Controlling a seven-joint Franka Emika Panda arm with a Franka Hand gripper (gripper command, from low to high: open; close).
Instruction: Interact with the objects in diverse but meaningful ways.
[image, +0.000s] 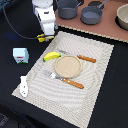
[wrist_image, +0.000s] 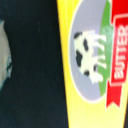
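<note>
My gripper (image: 46, 33) hangs straight down at the placemat's far corner, right over the yellow packet (image: 44, 37), of which only yellow edges show beneath it. The right half of the wrist view is filled by that packet (wrist_image: 92, 60), very close, with a cow picture and a red "BUTTER" banner. I cannot tell whether the jaws are open or closed on it. The pale-blue and white milk carton (image: 20, 55) stands on the dark table. The yellow banana (image: 51, 56) and the small white bottle (image: 23, 85) lie on the placemat. Two dark grey handled pots (image: 91, 14) stand at the back.
The woven beige placemat (image: 95, 85) carries a tan plate (image: 68, 66), a knife (image: 86, 58) and a fork (image: 67, 81), both orange-handled. A brown board (image: 107, 30) at the back holds the pots and a bowl (image: 123, 16). A black cable (image: 15, 27) runs near the arm.
</note>
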